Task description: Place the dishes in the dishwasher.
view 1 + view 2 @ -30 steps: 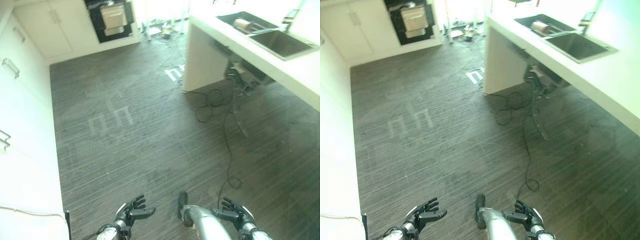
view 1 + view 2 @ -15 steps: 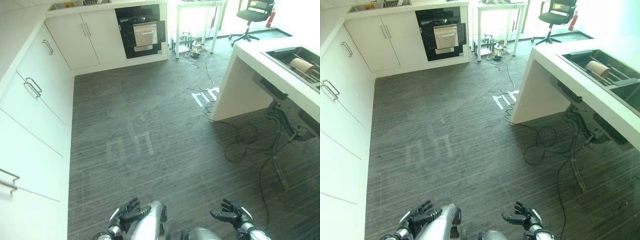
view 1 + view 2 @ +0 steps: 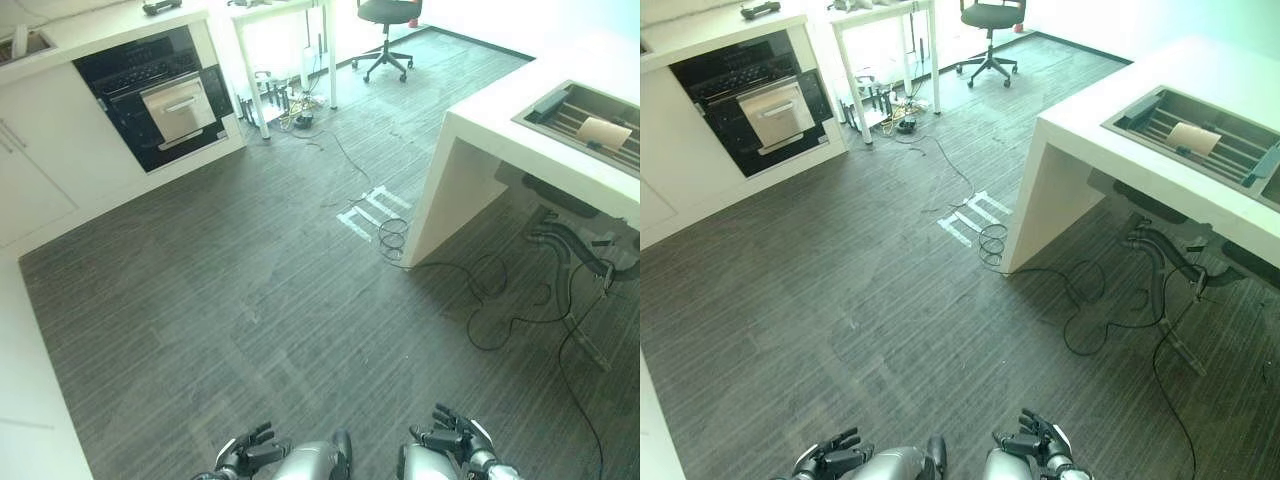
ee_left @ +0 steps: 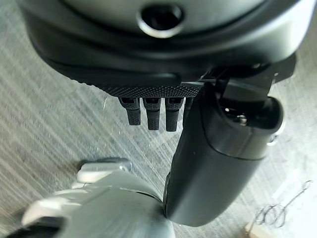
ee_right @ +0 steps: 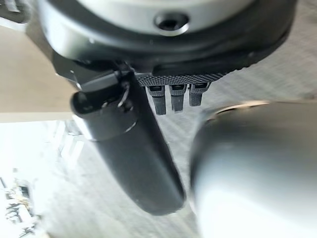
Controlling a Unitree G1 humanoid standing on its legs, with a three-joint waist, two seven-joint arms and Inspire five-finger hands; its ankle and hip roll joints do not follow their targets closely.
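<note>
Both hands hang low at the near edge of the eye views, over dark wood-grain floor. My left hand point(image 3: 250, 455) is open with relaxed fingers point(image 4: 148, 113) and holds nothing. My right hand point(image 3: 452, 440) is open too, its fingers point(image 5: 172, 98) straight and empty. A black built-in appliance point(image 3: 160, 100) with a silver front panel stands in the white cabinets at the far left. At the right, a white island counter point(image 3: 480, 130) carries a sunken sink point(image 3: 1200, 135) with a rack and a tan object point(image 3: 603, 131) in it. I see no dishes near the hands.
Black cables point(image 3: 490, 300) and a hose point(image 3: 575, 250) lie on the floor under the island. White tape marks point(image 3: 365, 212) sit mid-floor. A white table point(image 3: 275, 60) with clutter beneath and an office chair point(image 3: 385, 25) stand at the back. White cabinets point(image 3: 25, 420) run along the left.
The whole picture has swung, so the camera has turned; the appliance now lies far left and the island nearer. Both hands stay low and open.
</note>
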